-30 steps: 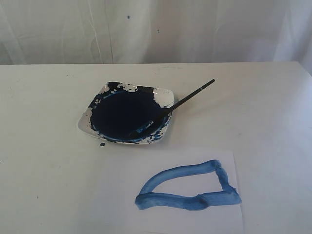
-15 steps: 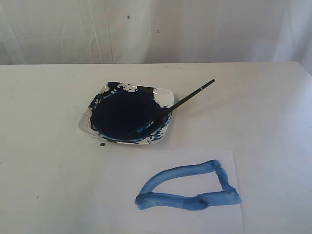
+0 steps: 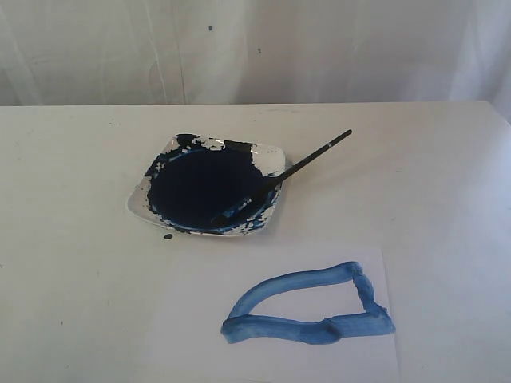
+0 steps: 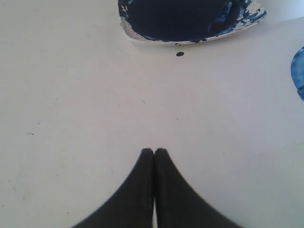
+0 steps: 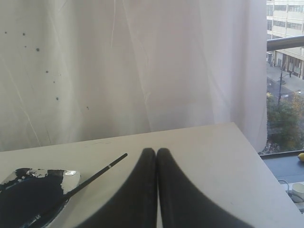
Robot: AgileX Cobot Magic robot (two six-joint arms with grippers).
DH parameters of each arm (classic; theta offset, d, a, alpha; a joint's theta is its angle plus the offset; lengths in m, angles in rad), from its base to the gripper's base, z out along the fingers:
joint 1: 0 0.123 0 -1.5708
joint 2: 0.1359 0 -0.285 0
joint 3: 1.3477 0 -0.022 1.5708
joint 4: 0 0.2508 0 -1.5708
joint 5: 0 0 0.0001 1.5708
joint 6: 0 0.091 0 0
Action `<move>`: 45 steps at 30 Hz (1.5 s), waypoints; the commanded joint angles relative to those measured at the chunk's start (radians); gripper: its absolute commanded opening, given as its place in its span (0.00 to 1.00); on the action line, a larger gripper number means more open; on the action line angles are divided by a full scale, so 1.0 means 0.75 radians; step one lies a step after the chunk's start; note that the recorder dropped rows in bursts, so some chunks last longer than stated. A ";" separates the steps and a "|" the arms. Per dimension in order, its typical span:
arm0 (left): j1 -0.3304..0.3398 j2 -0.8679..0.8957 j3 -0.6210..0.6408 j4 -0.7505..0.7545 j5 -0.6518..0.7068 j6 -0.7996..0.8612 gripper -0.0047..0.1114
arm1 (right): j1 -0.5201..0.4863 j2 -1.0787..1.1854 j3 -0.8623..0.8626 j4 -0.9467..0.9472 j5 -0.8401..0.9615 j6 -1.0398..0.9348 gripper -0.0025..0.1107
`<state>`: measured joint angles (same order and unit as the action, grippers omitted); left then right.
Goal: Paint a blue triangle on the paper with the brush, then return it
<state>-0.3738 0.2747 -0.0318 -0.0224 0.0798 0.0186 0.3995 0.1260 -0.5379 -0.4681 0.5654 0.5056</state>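
White tabletop (image 3: 72, 263): thin black-handled brush (image 3: 307, 162) lay in the white paint dish (image 3: 270, 156). Left pincer (image 4: 154, 151) and right pincer (image 5: 156, 151) were together, empty. Withdrawal should clear the thick blue triangle (image 3: 295, 281).

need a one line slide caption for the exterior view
Blue triangle painted on the paper, with the brush resting tip-down in the paint dish beyond it.

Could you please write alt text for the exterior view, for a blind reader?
A thick, uneven blue triangle outline is painted on a white paper sheet on a white table. Beyond it, a thin black-handled paintbrush rests with its tip in a white square dish of dark blue paint, handle over the rim.
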 commanded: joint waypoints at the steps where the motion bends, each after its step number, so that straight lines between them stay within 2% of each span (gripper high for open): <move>1: -0.011 -0.023 0.034 0.001 0.008 0.005 0.04 | -0.003 -0.004 0.006 -0.010 -0.007 -0.010 0.02; 8: -0.008 -0.072 0.042 0.001 0.076 0.005 0.04 | -0.003 -0.004 0.006 -0.010 -0.007 -0.010 0.02; 13: -0.008 -0.213 0.042 0.001 0.199 0.005 0.04 | -0.003 -0.004 0.006 -0.010 -0.007 -0.010 0.02; 18: -0.003 -0.366 0.042 0.012 0.212 0.007 0.04 | -0.003 -0.004 0.006 -0.010 -0.007 -0.010 0.02; 22: 0.104 -0.366 0.042 0.012 0.240 0.007 0.04 | -0.003 -0.004 0.006 -0.004 -0.007 -0.010 0.02; 28: 0.414 -0.366 0.042 0.003 0.244 -0.004 0.04 | -0.003 -0.004 0.006 -0.005 -0.007 0.008 0.02; 33: 0.564 -0.366 0.042 0.003 0.235 0.006 0.04 | -0.003 -0.004 0.006 -0.005 -0.007 0.008 0.02; 45: 0.580 -0.366 0.042 0.003 0.235 0.006 0.04 | -0.003 -0.004 0.006 -0.005 -0.007 0.008 0.02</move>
<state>0.0593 0.0045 -0.0064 -0.0112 0.2549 0.0201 0.3995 0.1260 -0.5379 -0.4681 0.5654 0.5113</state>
